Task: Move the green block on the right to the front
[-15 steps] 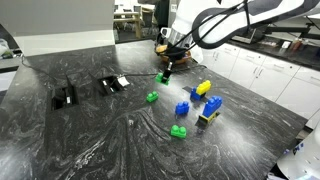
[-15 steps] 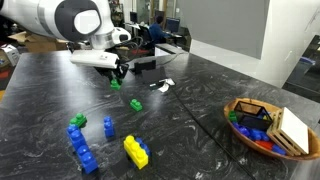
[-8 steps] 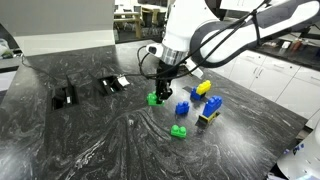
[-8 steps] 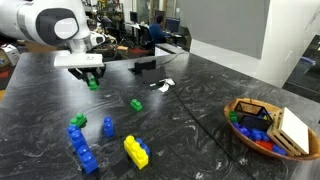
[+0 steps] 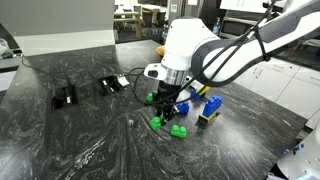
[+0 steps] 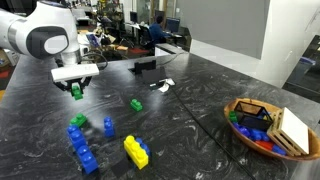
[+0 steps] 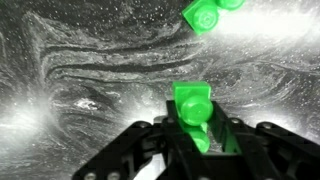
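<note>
My gripper is shut on the green block, a small bright green studded brick, and holds it low over the dark marble table. In an exterior view the gripper holds the block left of the brick group. In the wrist view the block sits upright between the black jaws. It does not touch the table.
Another green brick lies close by, and one more sits mid-table. A green brick shows ahead in the wrist view. Blue bricks and a yellow brick stand nearby. A basket of bricks sits to the side. Black items lie further off.
My gripper has carried the green block from the far side of the table toward the near side and lowered it beside the other bricks. It stays shut on the block.
</note>
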Available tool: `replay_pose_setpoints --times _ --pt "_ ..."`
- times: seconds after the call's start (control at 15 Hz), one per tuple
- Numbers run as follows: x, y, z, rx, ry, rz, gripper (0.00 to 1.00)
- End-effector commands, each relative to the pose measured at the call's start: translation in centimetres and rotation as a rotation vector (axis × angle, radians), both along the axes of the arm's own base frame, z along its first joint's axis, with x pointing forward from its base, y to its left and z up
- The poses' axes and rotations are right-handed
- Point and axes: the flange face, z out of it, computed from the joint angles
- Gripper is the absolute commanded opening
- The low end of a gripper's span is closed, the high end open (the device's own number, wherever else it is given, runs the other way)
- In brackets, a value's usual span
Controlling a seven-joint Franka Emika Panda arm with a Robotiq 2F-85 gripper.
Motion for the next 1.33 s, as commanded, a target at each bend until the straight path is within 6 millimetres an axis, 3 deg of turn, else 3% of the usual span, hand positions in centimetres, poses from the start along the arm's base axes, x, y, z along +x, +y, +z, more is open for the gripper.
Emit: replay_pose_setpoints --times 0.0,0.33,0.73,0.87,0.93,1.27 --pt "-0.7 0.9 -1.7 -0.014 -0.011 0.123 0.10" --pt "-1.4 2.5 -5.6 -0.061 0.017 0.261 0.10" --pt "-1.5 3.3 -7.0 -0.090 0.030 0.307 0.10" --pt "-1.3 3.2 -6.8 -0.085 0.030 0.291 0.61" --pt "-1.2 3.1 -6.7 -0.076 0.032 0.283 0.61" --pt "-0.5 1.6 -5.2 -0.039 0.073 0.206 0.94"
